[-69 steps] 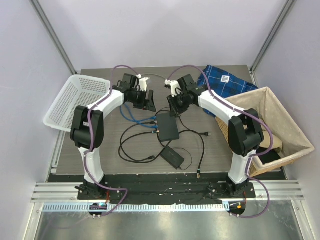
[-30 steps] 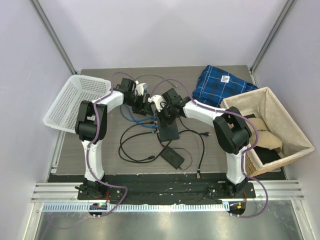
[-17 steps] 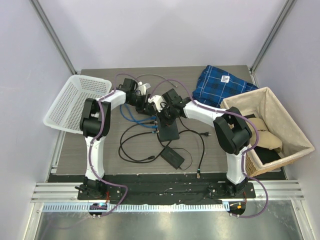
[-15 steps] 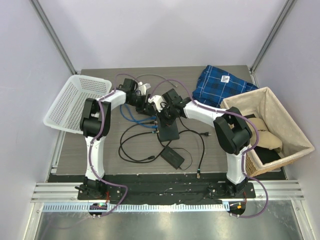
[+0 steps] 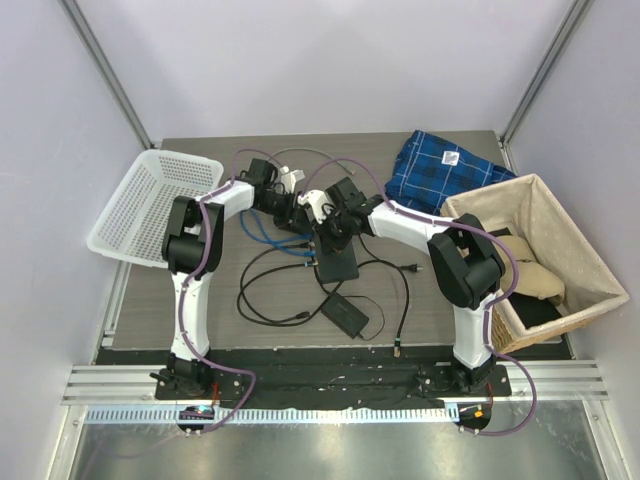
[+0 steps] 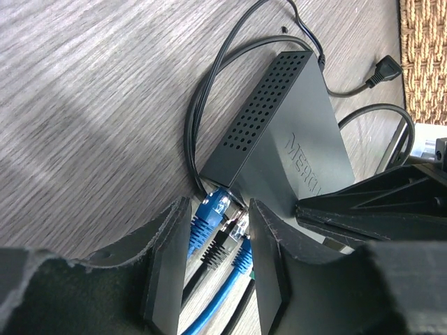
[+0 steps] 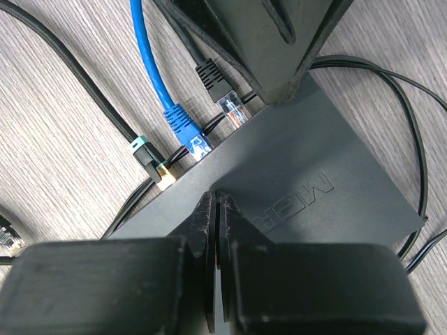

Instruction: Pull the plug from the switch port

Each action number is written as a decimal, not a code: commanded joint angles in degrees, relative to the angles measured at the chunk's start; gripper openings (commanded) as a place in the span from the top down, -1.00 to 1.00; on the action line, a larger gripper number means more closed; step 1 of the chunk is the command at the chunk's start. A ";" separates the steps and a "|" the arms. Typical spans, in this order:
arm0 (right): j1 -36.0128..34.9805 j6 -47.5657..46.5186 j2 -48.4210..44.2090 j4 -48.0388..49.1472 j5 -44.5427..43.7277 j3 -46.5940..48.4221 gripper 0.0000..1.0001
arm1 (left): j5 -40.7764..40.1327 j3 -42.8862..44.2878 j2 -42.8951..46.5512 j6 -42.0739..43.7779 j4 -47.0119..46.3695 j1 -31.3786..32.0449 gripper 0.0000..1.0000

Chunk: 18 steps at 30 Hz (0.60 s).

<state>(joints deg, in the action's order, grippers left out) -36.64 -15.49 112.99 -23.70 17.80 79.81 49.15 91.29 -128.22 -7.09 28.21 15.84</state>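
Mid-bench (image 5: pixel 440 320), the left gripper (image 6: pixel 218 208) holds its fingers (image 6: pixel 164 265) apart, one on each side of the blue plug (image 6: pixel 209 213) and its neighbours seated in the switch port (image 6: pixel 229 199) row; whether they pinch cannot be told. That row runs along the far-left edge of the dark grey switch (image 6: pixel 279 139); just right, the right gripper (image 7: pixel 216 199) has its fingers pressed together, tips on the switch's top face near that edge.

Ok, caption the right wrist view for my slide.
Shut right gripper over the dark grey network switch, with a blue Ethernet plug and a black Ethernet plug at its port edge.
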 commanded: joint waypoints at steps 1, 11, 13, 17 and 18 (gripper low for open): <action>0.34 -0.25 2.59 -7.15 -3.56 -2.64 0.98 | -1.24 0.30 -2.21 2.08 2.73 0.78 0.14; 0.34 -0.42 2.59 -6.97 -3.48 -2.64 0.98 | 1.90 2.14 -4.49 4.36 5.19 0.69 0.14; 0.34 -0.42 2.59 -6.97 -3.65 -2.56 0.98 | 2.97 2.41 -4.93 5.59 6.07 0.69 0.11; 0.34 -0.60 2.41 -6.71 -3.74 -2.73 0.98 | 4.29 2.67 -5.89 6.92 7.12 0.51 0.10; 0.43 -0.69 2.41 -6.71 -3.74 -2.82 0.98 | 4.38 2.67 -5.98 6.92 7.56 0.51 0.10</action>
<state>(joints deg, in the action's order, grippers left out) -36.64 -15.31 112.99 -23.64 17.80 79.81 53.69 94.26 -130.80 -3.01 31.09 15.51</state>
